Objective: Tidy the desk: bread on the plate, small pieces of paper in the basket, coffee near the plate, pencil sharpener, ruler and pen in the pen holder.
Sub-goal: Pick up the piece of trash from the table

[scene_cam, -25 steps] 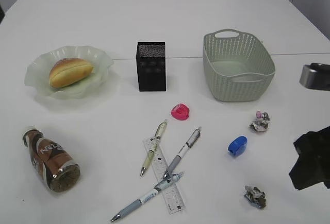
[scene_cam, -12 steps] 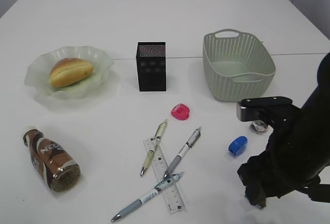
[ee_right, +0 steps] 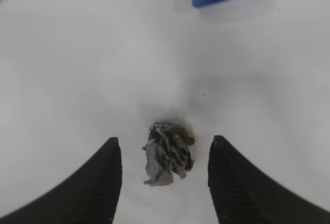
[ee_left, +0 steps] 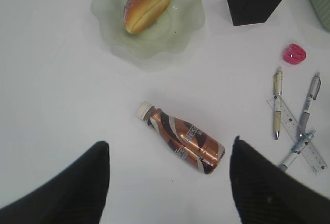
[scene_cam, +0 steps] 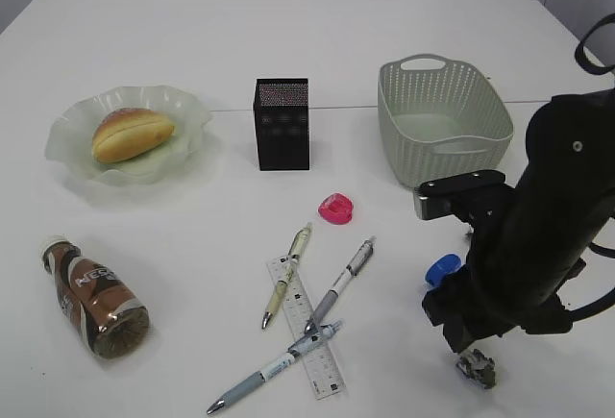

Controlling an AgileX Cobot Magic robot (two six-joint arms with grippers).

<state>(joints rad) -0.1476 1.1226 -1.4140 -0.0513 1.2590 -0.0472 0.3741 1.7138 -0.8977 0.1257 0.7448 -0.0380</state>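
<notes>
Desk surface, a large smooth white tabletop (scene_cam: 307,43), carries everything. Toward its right stands the grey-green perforated plastic basket (scene_cam: 444,122); at left the translucent pale-green ruffled plate (scene_cam: 125,135) holds the golden-brown oval bread (scene_cam: 132,134). Between them stands the black square mesh pen holder (scene_cam: 282,123). The brown-and-white swirled coffee bottle (ee_left: 180,137) lies on its side below the left gripper (ee_left: 170,183), jaws spread wide and empty. The right gripper (ee_right: 164,170) has its parted jaws above a crumpled grey paper scrap (ee_right: 167,153), not touching it.
</notes>
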